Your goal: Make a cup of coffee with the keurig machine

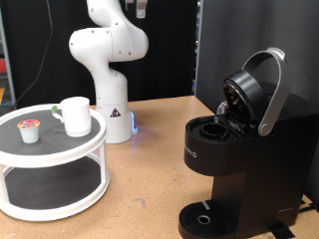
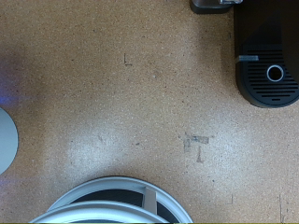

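Jaws barely in view; cup (image 1: 75, 115) rests on stand (image 1: 60, 149).

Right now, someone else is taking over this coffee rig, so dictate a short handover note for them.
Gripper: only partly in view at the exterior view's top edge, so its state is unknown; nothing is seen held.
The white cup stands on the top tier of the round white stand at the exterior view's left, with the small pod cup beside it.
The keurig machine is at the exterior view's right, its lid raised; whether its pod chamber is loaded cannot be told.
Its drip tray is bare.
Done: lid open.
Left: the pod and the cup are still on the stand.
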`<action>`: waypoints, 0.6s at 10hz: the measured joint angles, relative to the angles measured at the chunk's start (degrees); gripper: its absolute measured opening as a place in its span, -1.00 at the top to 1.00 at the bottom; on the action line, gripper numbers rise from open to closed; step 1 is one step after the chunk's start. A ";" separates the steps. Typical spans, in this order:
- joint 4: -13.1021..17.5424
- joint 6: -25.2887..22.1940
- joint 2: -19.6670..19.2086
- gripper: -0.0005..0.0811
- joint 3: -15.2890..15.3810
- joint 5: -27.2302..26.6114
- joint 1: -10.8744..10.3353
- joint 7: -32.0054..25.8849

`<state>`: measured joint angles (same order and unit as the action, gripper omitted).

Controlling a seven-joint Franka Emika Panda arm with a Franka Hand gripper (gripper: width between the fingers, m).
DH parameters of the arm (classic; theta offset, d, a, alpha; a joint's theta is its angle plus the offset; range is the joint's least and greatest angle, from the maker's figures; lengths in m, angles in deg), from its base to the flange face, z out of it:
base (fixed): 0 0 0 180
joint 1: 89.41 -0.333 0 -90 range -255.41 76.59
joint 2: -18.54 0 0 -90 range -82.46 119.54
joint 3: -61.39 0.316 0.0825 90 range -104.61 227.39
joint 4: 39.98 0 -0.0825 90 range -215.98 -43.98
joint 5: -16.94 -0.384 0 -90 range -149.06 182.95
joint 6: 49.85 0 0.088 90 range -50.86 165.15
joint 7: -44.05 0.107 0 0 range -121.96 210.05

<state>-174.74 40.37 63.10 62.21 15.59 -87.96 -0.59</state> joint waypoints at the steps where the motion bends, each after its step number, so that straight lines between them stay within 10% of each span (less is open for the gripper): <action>1: -0.06 0.93 0.00 -0.99 -0.21 -0.36 0.00 -0.53; 6: 0.22 2.34 -0.72 -0.99 -8.92 1.04 1.04 -9.48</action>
<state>-174.52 42.70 62.38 53.29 16.63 -86.93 -10.07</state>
